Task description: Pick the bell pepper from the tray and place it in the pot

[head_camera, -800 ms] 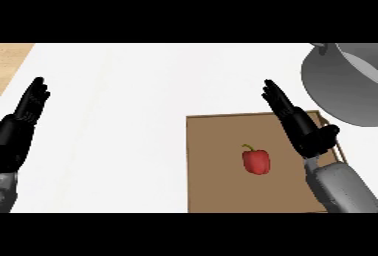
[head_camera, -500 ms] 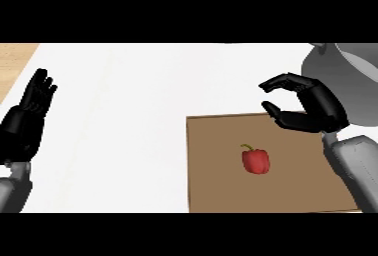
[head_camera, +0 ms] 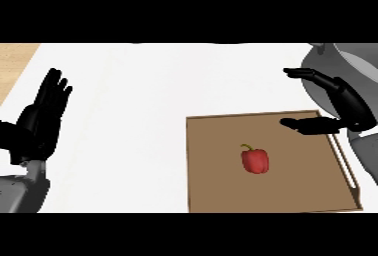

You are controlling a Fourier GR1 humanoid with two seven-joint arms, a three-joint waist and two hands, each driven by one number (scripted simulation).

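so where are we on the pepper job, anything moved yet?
Nothing is done: the bell pepper lies on the tray, untouched. In hand: the right robot hand is open above the tray's far right corner, thumb and fingers spread, not at the pepper. The left robot hand rests open at the left edge. Left to do: reach, grasp, lift and carry it to the pot at the upper right.

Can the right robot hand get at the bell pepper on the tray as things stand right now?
Probably yes. The right robot hand is open above the tray's far right corner, and the bell pepper lies alone near the tray's middle with nothing over or beside it. The pot sits behind the hand, out of the way.
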